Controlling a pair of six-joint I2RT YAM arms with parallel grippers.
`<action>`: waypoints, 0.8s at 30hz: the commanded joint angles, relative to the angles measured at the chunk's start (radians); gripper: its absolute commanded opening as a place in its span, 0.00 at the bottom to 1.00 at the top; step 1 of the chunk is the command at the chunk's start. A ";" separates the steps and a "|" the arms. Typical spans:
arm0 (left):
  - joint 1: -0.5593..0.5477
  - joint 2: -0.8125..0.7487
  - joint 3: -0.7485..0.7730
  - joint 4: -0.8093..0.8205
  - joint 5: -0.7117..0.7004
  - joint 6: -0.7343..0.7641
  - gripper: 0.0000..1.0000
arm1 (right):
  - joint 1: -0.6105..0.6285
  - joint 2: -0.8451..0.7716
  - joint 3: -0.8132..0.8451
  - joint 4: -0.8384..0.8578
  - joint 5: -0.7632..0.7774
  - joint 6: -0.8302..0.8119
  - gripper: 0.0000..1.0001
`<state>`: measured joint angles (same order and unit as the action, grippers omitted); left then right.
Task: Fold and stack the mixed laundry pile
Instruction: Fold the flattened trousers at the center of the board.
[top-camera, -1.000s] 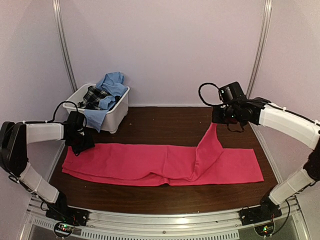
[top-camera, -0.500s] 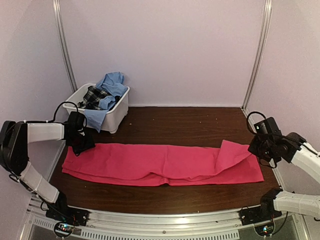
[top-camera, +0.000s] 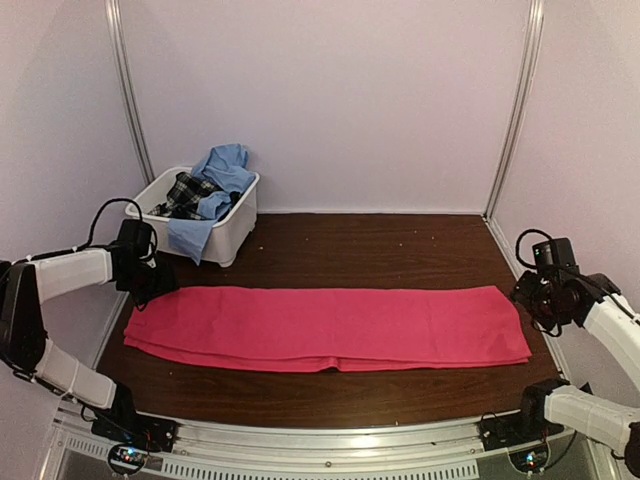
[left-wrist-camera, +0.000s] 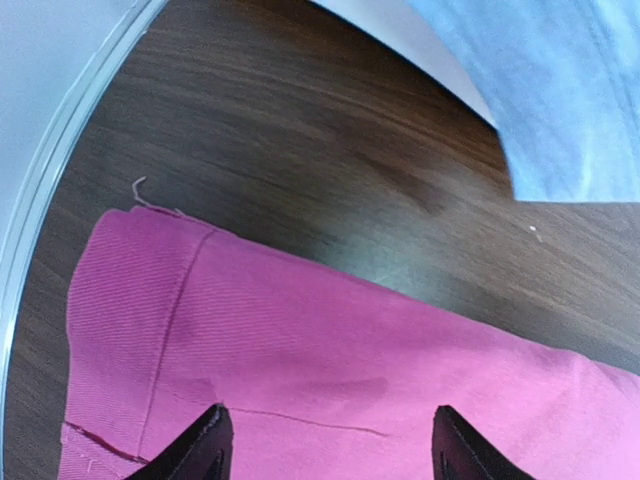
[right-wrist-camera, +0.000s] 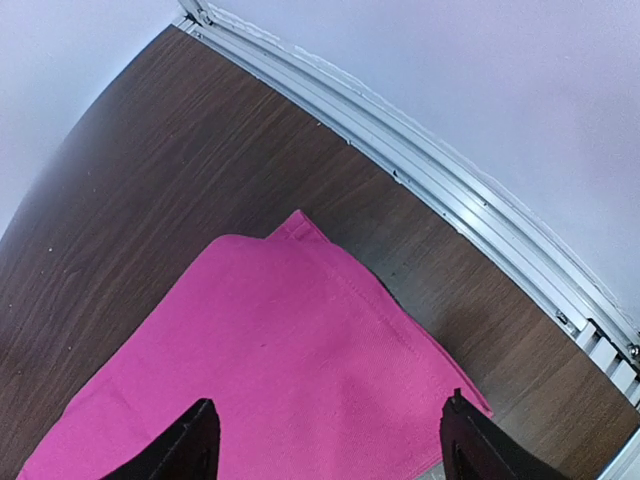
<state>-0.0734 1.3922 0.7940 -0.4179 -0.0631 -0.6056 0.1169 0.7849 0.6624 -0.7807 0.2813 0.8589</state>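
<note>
A long bright pink-red cloth (top-camera: 330, 328) is seen lying flat across the dark brown wooden table (top-camera: 380, 250), its long sides running left to right. A doubled edge is shown along the cloth's near side, so it is taken as folded lengthwise.

At the cloth's left end, the left gripper (left-wrist-camera: 325, 440) is held over the far corner. Its black jaws are spread wide and nothing is gripped between them; only flat fabric is seen below. Whether the fingertips touch the cloth cannot be told. A short loose thread (left-wrist-camera: 140, 190) is seen sticking out from that corner's hem.

At the cloth's right end, the right gripper (right-wrist-camera: 325, 440) is held over the far right corner. Its jaws are likewise parted wide, and nothing is held. The corner is seen lying flat beneath it.

Beyond the cloth's far left corner, and apart from it, a white rectangular plastic tub (top-camera: 232, 238) is set on the table. The rest of the laundry is kept in it: a light blue collared shirt (top-camera: 225, 165) is heaped on top, with part draped over the wall facing the cloth, and a black-and-white plaid garment (top-camera: 185, 190) is tucked beside it.
</note>
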 joint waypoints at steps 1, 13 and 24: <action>-0.020 -0.067 0.008 0.044 0.169 0.129 0.70 | -0.006 -0.047 0.004 0.099 -0.087 -0.118 0.80; -0.494 0.041 0.155 0.034 0.268 0.377 0.68 | 0.098 0.380 0.104 0.452 -0.666 -0.398 0.66; -0.880 0.216 0.208 0.054 0.080 0.665 0.63 | 0.090 0.458 0.160 0.397 -0.592 -0.459 0.70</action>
<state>-0.8761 1.5757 0.9905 -0.3988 0.1047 -0.0967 0.2173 1.2186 0.7994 -0.3882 -0.3134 0.4389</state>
